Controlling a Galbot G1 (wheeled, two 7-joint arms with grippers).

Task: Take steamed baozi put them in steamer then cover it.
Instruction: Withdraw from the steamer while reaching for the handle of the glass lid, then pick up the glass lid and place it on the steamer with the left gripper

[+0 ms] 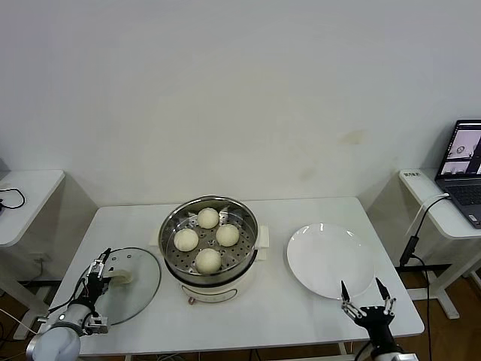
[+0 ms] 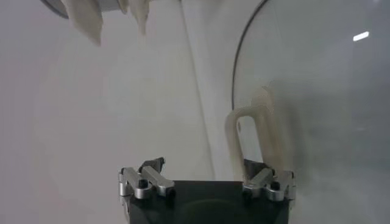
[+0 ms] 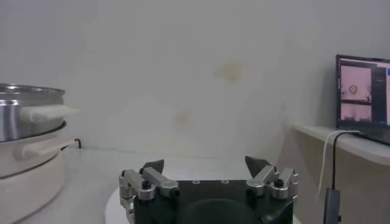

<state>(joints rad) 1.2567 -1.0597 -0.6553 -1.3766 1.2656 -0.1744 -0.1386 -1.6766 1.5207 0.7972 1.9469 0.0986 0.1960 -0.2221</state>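
Glass cover (image 1: pixel 126 282) is approached by the spread left gripper (image 1: pixel 96 275); four baozi (image 1: pixel 208 218) are loaded in the steamer (image 1: pixel 248 244). Its handle (image 2: pixel 250 137) must be clamped next. The right gripper (image 1: pixel 366 299) is parked open.

A white counter (image 1: pixel 301 214) carries three things. The steamer (image 1: pixel 210 248) stands near the middle, its white base on the surface, well off from both claws. The cover (image 1: pixel 131 282) lies flat on the counter beside the steamer, directly at the left claw (image 1: pixel 96 272), whose spread fingers reach over its near rim by the white handle. The plate (image 1: pixel 331 259) lies flat on the steamer's other side, its near edge just ahead of the right claw (image 1: pixel 366 292), which hovers open above the counter's front edge. Bare white surface separates the plate from the steamer.
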